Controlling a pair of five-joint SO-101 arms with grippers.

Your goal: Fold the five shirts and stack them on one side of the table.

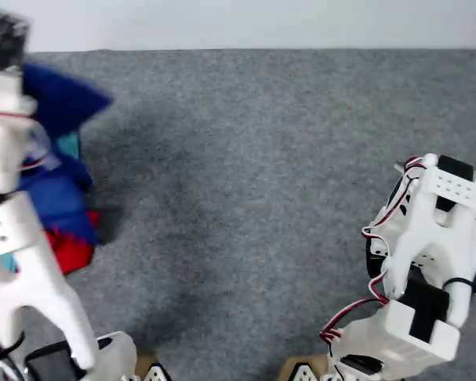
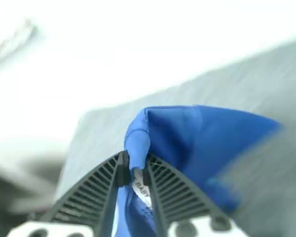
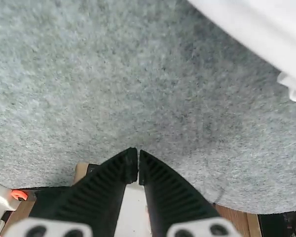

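Note:
A blue shirt (image 2: pixel 197 143) hangs from my left gripper (image 2: pixel 134 165), which is shut on a bunched fold of it near the label. From above, the blue shirt (image 1: pixel 59 107) is lifted at the table's far left beside the left arm (image 1: pixel 8 206). Under it lies a pile with more blue cloth (image 1: pixel 59 202), a teal shirt (image 1: pixel 69 144) and a red shirt (image 1: pixel 70 248). My right gripper (image 3: pixel 138 165) is shut on nothing, low over the grey felt near the table's front edge. The right arm (image 1: pixel 424 254) sits folded back at the right.
Grey felt (image 1: pixel 254 175) covers the table, bare across the middle and right. The wooden table edge (image 3: pixel 237 217) shows under the felt's front border. A white wall (image 1: pixel 246 24) runs along the far side.

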